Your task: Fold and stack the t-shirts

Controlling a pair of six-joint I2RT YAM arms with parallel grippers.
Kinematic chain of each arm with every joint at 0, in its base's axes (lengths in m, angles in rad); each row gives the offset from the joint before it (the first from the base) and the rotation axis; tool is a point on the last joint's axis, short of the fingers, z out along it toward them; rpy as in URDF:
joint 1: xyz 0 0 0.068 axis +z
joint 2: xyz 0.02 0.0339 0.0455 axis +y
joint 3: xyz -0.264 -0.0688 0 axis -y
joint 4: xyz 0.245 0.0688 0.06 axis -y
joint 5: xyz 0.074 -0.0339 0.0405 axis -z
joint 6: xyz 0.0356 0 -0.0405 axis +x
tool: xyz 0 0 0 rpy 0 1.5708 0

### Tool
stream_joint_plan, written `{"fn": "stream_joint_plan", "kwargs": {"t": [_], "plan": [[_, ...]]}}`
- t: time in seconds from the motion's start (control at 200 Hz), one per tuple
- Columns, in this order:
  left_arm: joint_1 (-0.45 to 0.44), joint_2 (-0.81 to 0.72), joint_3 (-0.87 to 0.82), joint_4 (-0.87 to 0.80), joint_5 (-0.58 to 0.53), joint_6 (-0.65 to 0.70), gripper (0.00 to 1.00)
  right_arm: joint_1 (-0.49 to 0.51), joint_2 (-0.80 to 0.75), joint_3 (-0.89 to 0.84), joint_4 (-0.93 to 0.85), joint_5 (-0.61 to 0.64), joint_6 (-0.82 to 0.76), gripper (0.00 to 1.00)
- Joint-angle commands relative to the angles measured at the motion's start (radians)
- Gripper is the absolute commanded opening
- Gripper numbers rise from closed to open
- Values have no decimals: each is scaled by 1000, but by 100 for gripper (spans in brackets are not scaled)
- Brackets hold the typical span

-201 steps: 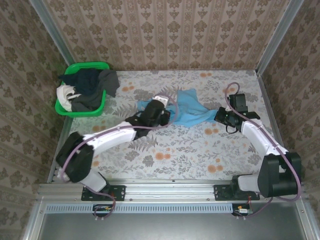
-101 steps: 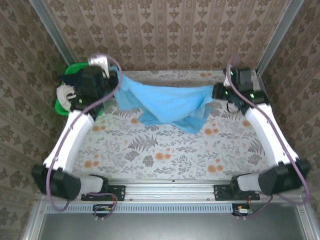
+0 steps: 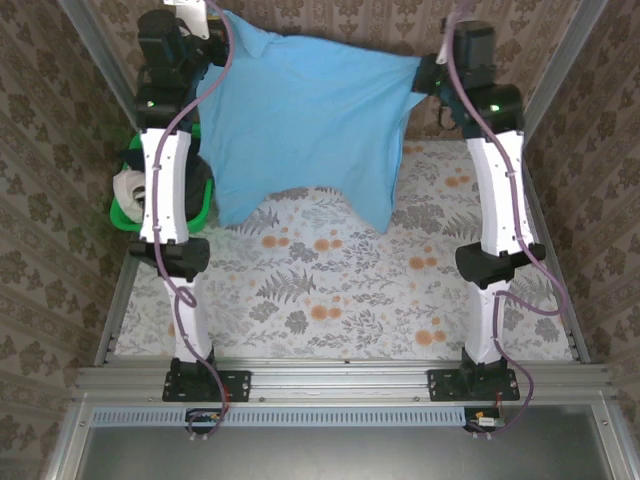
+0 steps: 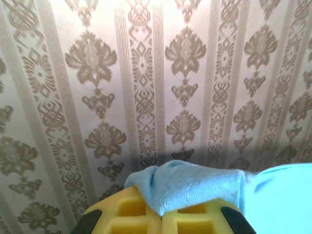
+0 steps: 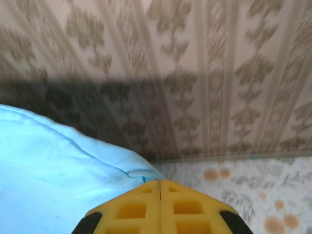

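A light blue t-shirt (image 3: 300, 120) hangs spread out high above the table, stretched between both raised arms. My left gripper (image 3: 215, 22) is shut on its upper left corner. In the left wrist view a bunched fold of the blue cloth (image 4: 190, 187) sticks out over the closed yellow fingers (image 4: 131, 212). My right gripper (image 3: 425, 72) is shut on the upper right corner. The blue cloth (image 5: 53, 170) runs into the closed yellow fingers (image 5: 141, 207) of the right wrist view. The shirt's lower edge hangs just above the table. No lettering shows on the side I see.
A green basket (image 3: 125, 215) with dark and white clothes (image 3: 130, 190) sits at the table's left edge, partly behind the left arm. The floral tablecloth (image 3: 330, 300) lies bare in front of the hanging shirt. Patterned walls stand close behind and at both sides.
Both arms have swung up from the table, lifting the blue shirt from a crumpled heap to a wide hanging sheet. The grippers have moved apart and upward.
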Motion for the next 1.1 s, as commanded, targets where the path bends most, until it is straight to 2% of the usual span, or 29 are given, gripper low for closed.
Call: {"fn": "stream_joint_plan", "kwargs": {"t": [0.0, 0.045, 0.11, 0.165, 0.255, 0.395, 0.47, 0.52, 0.575, 0.7, 0.775, 0.79, 0.795, 0.82, 0.84, 0.875, 0.945, 0.99, 1.04, 1.09], "plan": [[19, -273, -282, 121, 69, 23, 0, -23, -137, -115, -69, -4, 9, 0], [15, -428, -523, 226, 74, 17, 0, -23, -221, -279, -24, -8, 4, 0], [10, -657, -911, 445, 78, 0, 0, -25, -425, -634, 126, -46, -16, 0], [-15, -851, -1196, 592, 35, 6, 0, -24, -602, -952, 284, -54, -11, 0], [-75, -1087, -1529, 584, -33, -4, 0, -26, -814, -1331, 372, -123, 7, 0], [-238, -1383, -2086, 601, -188, -137, 0, -24, -1010, -1769, 372, -164, 89, 0], [-324, -1484, -2303, 556, -234, -208, 0, -24, -1082, -1943, 352, -142, 134, 0], [-366, -1529, -2393, 490, -273, -273, 0, -26, -1102, -2039, 317, -144, 168, 0], [-391, -1576, -2465, 436, -249, -328, 0, -24, -1106, -2099, 287, -168, 191, 0], [-431, -1696, -2549, 302, -263, -407, 0, -22, -1118, -2151, 247, -210, 219, 3], [-436, -1763, -2574, 245, -289, -435, 20, -18, -1116, -2130, 231, -208, 242, 10], [-433, -1774, -2577, 241, -288, -439, 22, -16, -1114, -2124, 235, -209, 243, 15], [-434, -1777, -2577, 239, -289, -439, 22, -16, -1113, -2122, 236, -209, 243, 20], [-434, -1791, -2577, 233, -289, -436, 25, -12, -1108, -2111, 246, -216, 242, 32], [-434, -1799, -2576, 233, -292, -435, 30, -9, -1102, -2101, 252, -219, 243, 38], [-434, -1806, -2566, 233, -303, -423, 39, -2, -1085, -2077, 267, -220, 247, 39], [-434, -1795, -2536, 227, -345, -392, 50, 26, -1045, -2027, 300, -217, 249, 39], [-433, -1775, -2507, 231, -367, -374, 58, 51, -1005, -1995, 344, -205, 252, 44], [-430, -1732, -2485, 263, -389, -360, 64, 77, -950, -1957, 378, -208, 253, 44], [-423, -1665, -2473, 348, -385, -333, 66, 100, -881, -1929, 425, -203, 252, 46]]}}
